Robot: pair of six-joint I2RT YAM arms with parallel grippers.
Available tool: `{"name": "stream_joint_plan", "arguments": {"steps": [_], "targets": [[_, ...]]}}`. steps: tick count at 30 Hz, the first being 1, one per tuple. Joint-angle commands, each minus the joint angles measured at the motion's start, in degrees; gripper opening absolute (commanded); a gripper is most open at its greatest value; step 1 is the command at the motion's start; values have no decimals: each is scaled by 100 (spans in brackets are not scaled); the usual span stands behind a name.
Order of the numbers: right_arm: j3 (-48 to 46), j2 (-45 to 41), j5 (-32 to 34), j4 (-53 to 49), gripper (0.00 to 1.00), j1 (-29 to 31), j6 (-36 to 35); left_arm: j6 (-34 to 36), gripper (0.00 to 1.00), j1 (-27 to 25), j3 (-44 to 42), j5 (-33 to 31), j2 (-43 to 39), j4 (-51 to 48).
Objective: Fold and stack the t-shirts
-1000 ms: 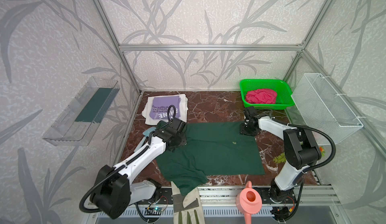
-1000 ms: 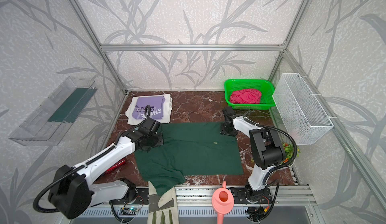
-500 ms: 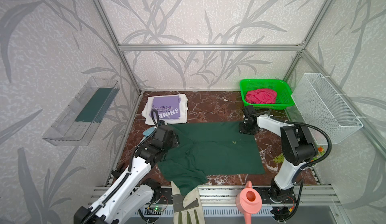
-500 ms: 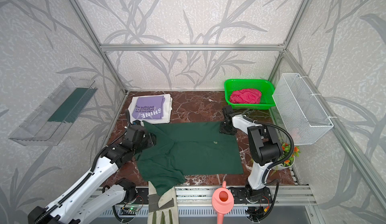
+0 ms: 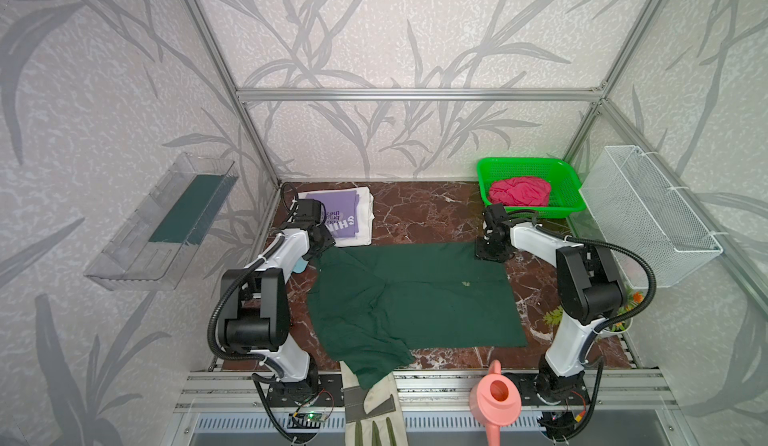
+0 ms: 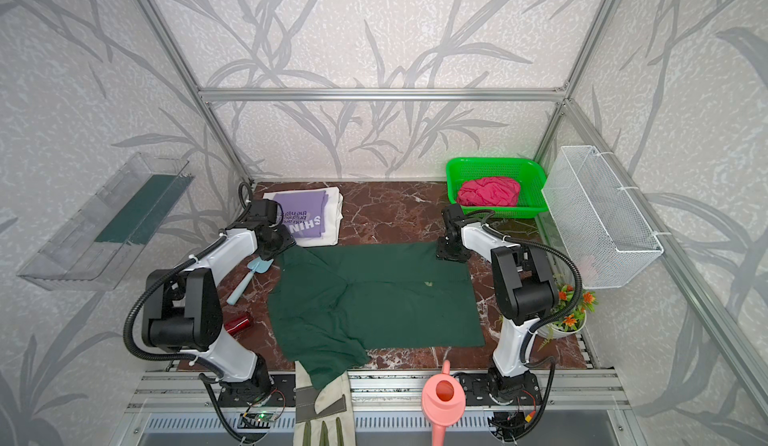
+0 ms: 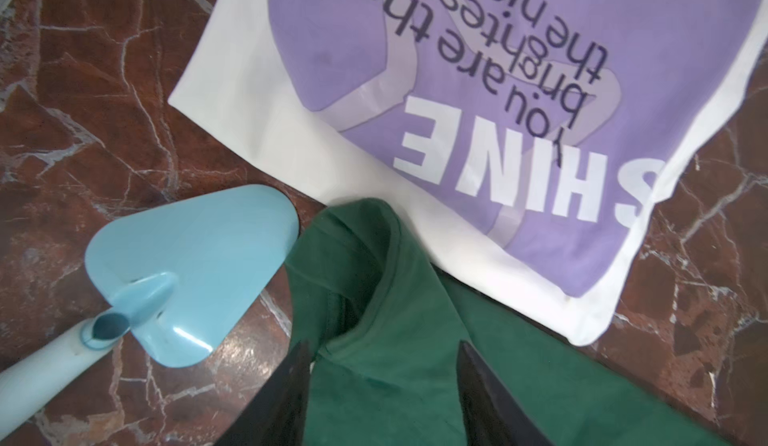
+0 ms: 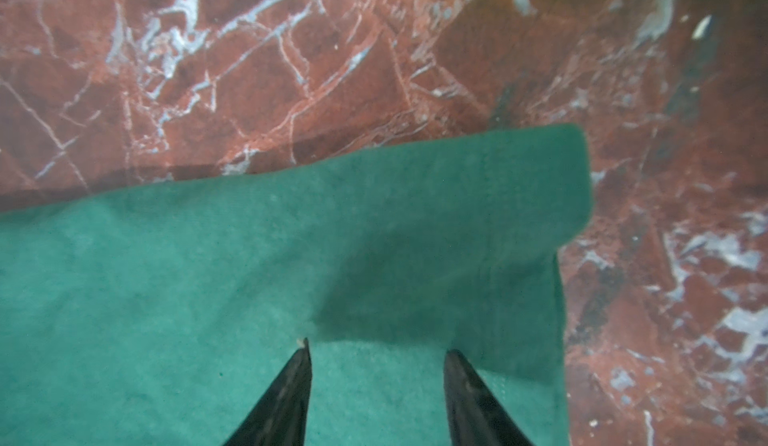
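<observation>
Two parted grippers, one dark green t-shirt (image 5: 415,298) between them.
Nearest me, that shirt lay spread on the marble table (image 5: 415,215), its rumpled sleeve draped over the work glove (image 5: 370,415) at the front rail. I saw the left gripper (image 7: 382,346), fingers apart, astride the shirt's far left corner, and the right gripper (image 8: 376,352), likewise apart, over its far right corner. Beyond, the lilac t-shirt (image 5: 340,204) lay folded on the white t-shirt (image 5: 365,215). The pink-red t-shirt (image 5: 519,190) sat crumpled in the green basket (image 5: 569,173).
</observation>
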Motion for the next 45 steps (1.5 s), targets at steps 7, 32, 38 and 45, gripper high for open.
{"name": "stream_joint_plan", "arguments": {"steps": [7,32,38,45], "targets": [[263,303,-35,-190,53,-68,-137,113,43,152,212,210,620,409],[84,-60,480,-271,54,-310,-79,-178,43,494,-696,-515,-432,472],[555,196,562,-408,55,-310,-207,81,53,492,-465,-133,-279,715],[945,572,563,-446,59,-352,-225,239,54,495,60,167,397,511]]}}
